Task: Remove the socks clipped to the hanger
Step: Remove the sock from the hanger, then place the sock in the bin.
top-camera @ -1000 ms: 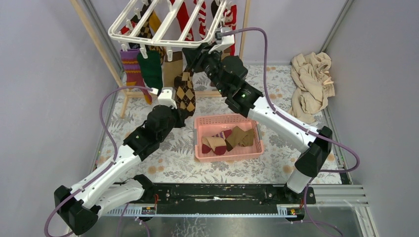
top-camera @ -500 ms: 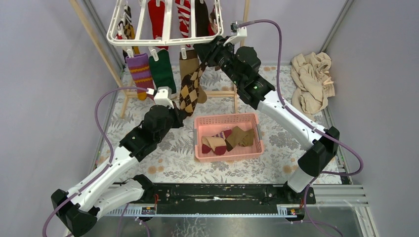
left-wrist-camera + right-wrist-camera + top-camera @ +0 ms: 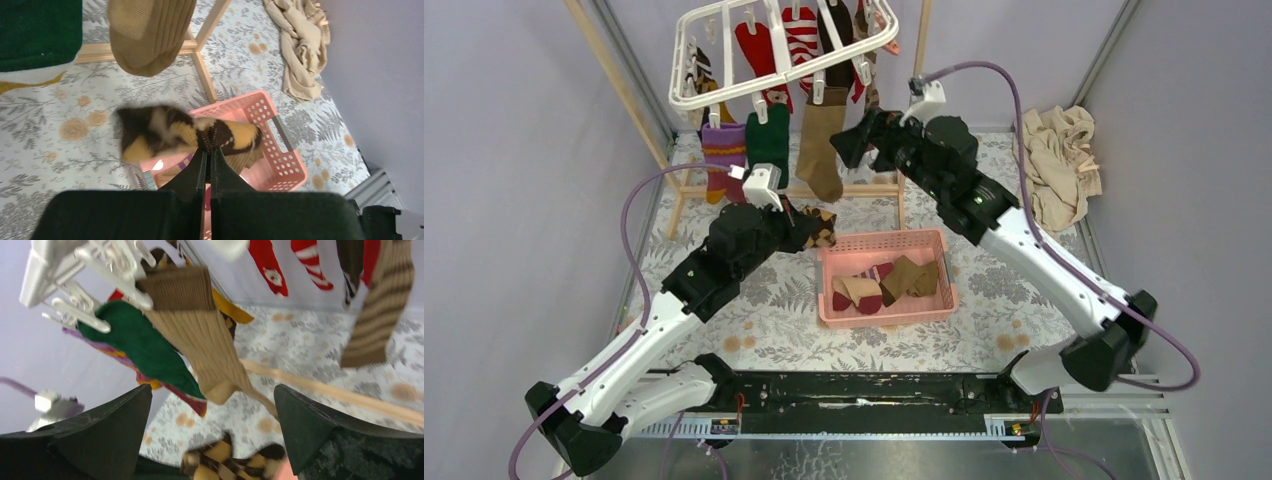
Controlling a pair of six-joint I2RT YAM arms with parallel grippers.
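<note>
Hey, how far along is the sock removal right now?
Done: several socks lie in the pink basket. In hand: the left gripper pinches an argyle sock, free of the hanger. The right gripper is open, empty. Left: the green sock, tan sock and others hang clipped.

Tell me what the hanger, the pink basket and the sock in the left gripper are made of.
Hanger: white moulded plastic, going by its smooth, slightly glossy bars.
Basket: pink plastic, its walls perforated with moulded holes.
Argyle sock: soft knit fabric, perhaps cotton or wool; it crumples in the grip.
</note>
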